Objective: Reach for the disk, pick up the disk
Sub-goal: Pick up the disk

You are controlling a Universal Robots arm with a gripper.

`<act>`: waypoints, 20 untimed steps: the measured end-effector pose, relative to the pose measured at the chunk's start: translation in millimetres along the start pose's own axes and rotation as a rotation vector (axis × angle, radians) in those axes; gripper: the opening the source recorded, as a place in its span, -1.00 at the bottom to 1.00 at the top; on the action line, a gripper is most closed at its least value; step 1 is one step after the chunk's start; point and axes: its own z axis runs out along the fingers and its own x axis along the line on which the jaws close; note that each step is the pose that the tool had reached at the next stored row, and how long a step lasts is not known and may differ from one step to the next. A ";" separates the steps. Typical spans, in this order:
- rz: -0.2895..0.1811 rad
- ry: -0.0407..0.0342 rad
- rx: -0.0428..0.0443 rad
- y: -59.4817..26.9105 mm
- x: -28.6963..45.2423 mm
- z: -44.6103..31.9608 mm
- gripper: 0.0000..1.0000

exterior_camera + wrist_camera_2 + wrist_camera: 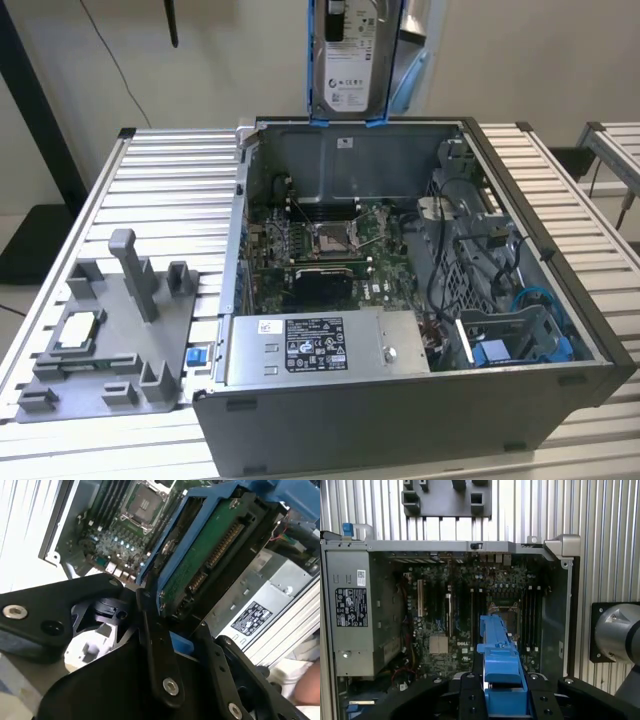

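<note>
The disk (350, 60) hangs upright in the air above the back wall of the open computer case (400, 410), its silver face and white label towards the exterior view and blue carrier rails on both sides. In the second wrist view my gripper (175, 625) is shut on the disk (210, 550), with black fingers (150, 630) clamping the blue frame and the green circuit side showing. In the first wrist view the disk (497, 645) is seen edge-on as a blue strip held in the gripper (504, 692), well above the motherboard.
Inside the case lie the motherboard (320, 250), a power supply (320, 345) and a blue bracket with cables (520, 345) at the exterior view's right. A grey fixture (130, 300) with a small square chip (78, 330) stands on the slatted table (170, 190).
</note>
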 end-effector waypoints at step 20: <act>0.000 0.0000 0.0000 -91.2 -2.4 2.5 -1.00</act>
